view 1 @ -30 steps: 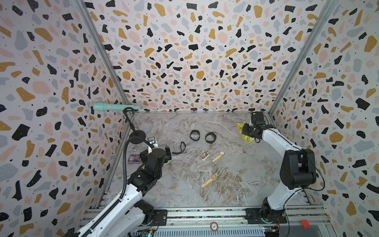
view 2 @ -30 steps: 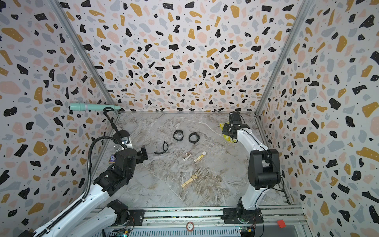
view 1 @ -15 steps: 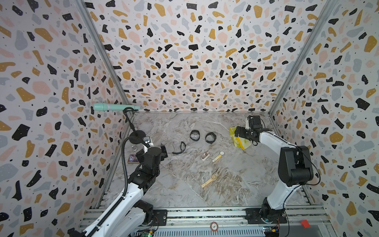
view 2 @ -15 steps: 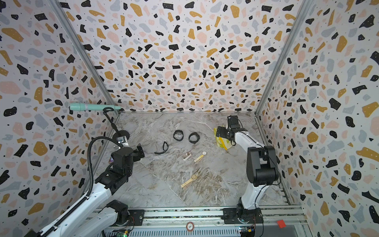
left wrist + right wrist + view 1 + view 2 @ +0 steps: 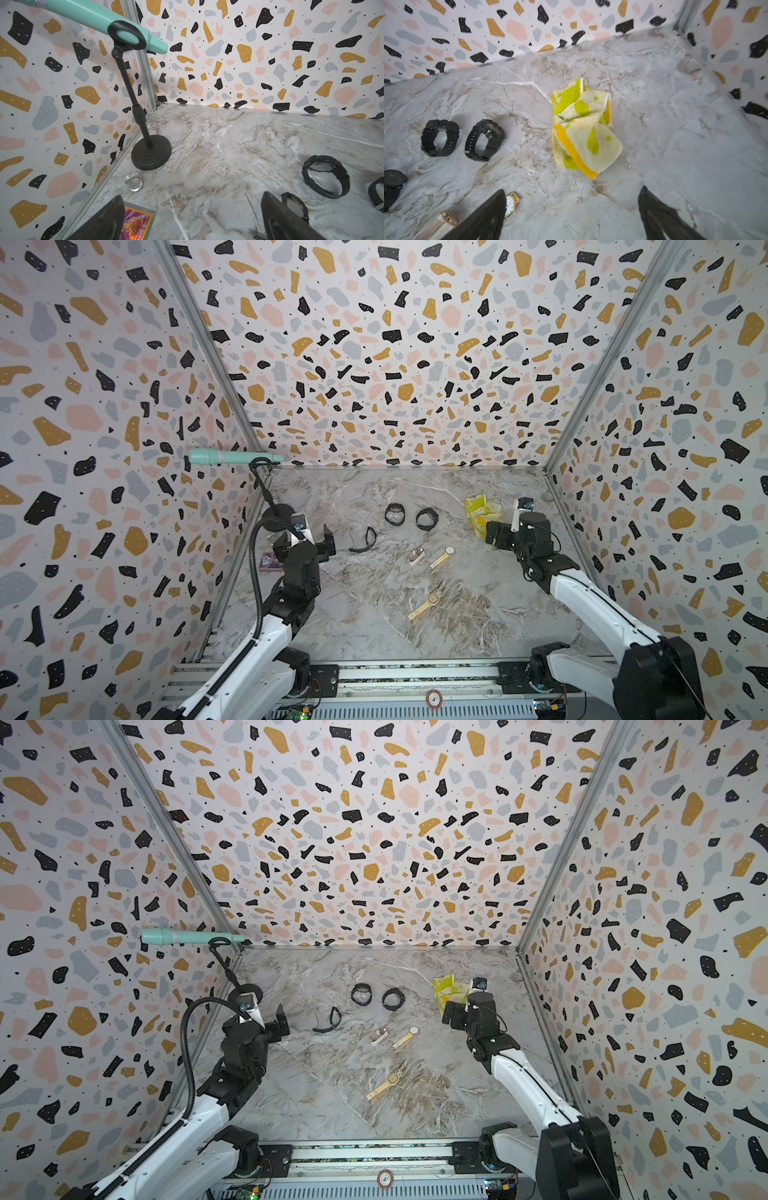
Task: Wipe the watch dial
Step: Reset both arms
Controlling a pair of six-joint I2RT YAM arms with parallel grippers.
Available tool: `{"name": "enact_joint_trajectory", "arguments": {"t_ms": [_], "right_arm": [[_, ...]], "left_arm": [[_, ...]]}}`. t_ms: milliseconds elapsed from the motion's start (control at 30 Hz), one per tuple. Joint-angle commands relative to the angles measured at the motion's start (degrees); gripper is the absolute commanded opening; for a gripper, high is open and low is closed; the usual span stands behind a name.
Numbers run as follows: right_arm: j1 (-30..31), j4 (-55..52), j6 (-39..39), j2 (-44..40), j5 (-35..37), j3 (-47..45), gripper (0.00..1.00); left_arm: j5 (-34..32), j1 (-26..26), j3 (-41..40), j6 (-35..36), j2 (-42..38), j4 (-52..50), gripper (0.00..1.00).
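Note:
Several watches lie on the marble table: two chunky black ones, a thin black one, a pale-strapped one, a gold watch with a white dial and a gold square-dialled one. A crumpled yellow-green cloth lies loose at the back right. My right gripper hangs open and empty just in front of the cloth, apart from it. On the left side my left gripper is open and empty, with the thin black watch beside one finger.
A black microphone stand with a teal microphone stands in the back left corner. A small silver clamp ring and a colourful card lie by the left wall. Patterned walls enclose three sides.
The right gripper opened, let go of the cloth and drew back toward the front; the cloth now lies on the table slightly further left. The left arm pulled back a little.

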Motion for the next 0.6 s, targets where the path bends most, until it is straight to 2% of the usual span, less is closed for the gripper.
{"name": "enact_joint_trajectory", "arguments": {"t_ms": [0, 100, 200, 367, 467, 567], "right_arm": [[0.04, 13.56, -5.15, -7.61, 5.57, -7.37, 0.99], [-0.05, 23.84, -8.34, -12.79, 5.81, -15.46, 0.99], [-1.45, 26.46, -10.16, -13.32, 2.98, -17.32, 0.99], [-3.81, 32.14, -9.98, -8.65, 4.83, -19.07, 0.99], [-5.02, 38.69, -10.65, -5.05, 5.79, -21.66, 0.99], [-6.00, 44.70, -12.15, -0.61, 7.11, -23.56, 0.99]], "left_arm": [[-1.86, 1.45, -4.48, 4.16, 0.10, 14.85, 1.00], [-1.92, 2.78, -6.37, 2.52, 2.77, 19.65, 1.00], [1.43, 4.11, -8.22, 0.29, 4.26, 24.83, 0.99], [4.78, 6.40, -9.96, 1.65, 10.09, 31.76, 1.00], [6.00, 8.41, -12.41, -0.75, 14.16, 39.25, 0.99], [9.04, 10.50, -13.95, -1.74, 14.31, 44.22, 0.99]]}}
